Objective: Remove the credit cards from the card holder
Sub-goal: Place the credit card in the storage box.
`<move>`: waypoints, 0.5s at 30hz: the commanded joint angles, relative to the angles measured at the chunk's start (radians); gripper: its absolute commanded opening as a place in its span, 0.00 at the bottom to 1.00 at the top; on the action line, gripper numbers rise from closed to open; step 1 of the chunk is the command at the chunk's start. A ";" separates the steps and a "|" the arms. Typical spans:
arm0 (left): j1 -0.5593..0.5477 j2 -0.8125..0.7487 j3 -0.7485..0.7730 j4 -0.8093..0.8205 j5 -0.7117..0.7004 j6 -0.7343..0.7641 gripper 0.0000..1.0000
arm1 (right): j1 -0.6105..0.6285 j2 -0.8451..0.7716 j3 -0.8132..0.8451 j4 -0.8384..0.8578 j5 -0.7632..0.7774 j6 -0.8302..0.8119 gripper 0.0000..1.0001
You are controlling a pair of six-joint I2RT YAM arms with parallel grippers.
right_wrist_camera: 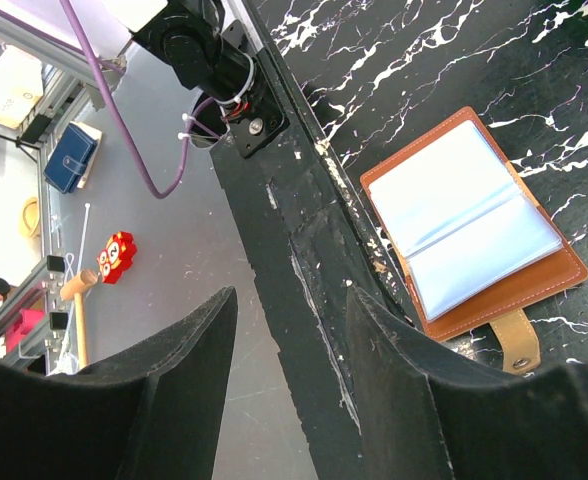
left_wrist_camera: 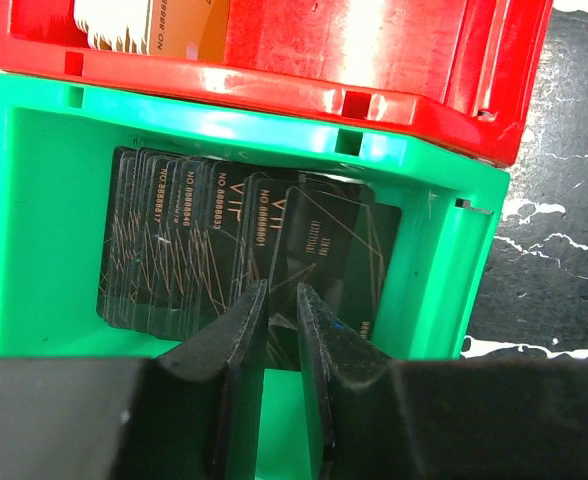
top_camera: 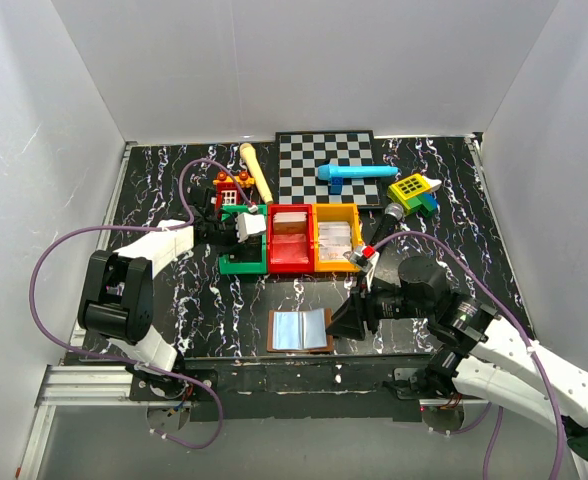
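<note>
Left wrist cam is the one I'm watching right now. The left fingers [left_wrist_camera: 264,312] hang over the green bin [left_wrist_camera: 34,200], drawn close with just a thin slit between them. One black card [left_wrist_camera: 339,250] leans on the stack of black cards [left_wrist_camera: 184,230] right at their tips. I honestly can't tell if its lower edge is pinched or already loose. I read this as the drop-off, so my plan is to ease the fingers apart only a little and then lift straight up. That way the card tips flat onto the stack instead of riding up the bin wall at 3 o'clock or snagging the red bin [left_wrist_camera: 274,80] at 12.

The card holder [right_wrist_camera: 469,215] lies open and face-up at 6 o'clock on the bench [top_camera: 204,300], right by the near edge, with its snap strap [right_wrist_camera: 514,340] flopped out. I can't make out a card in the pale sleeves showing, so I'd check for more leaves before calling it done. The right fingers [top_camera: 339,322] are spread wide with nothing in them, just beside the holder at its 3 o'clock. They're handy for pinning the cover so it doesn't skate off that edge.
</note>
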 commanded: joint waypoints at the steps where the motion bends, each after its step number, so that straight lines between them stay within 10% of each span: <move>1: -0.007 -0.002 0.033 0.023 -0.001 -0.004 0.19 | 0.000 0.004 0.022 0.042 -0.016 -0.013 0.56; 15: -0.024 -0.071 0.085 0.033 -0.068 -0.062 0.20 | 0.002 0.024 0.036 0.044 -0.017 -0.018 0.56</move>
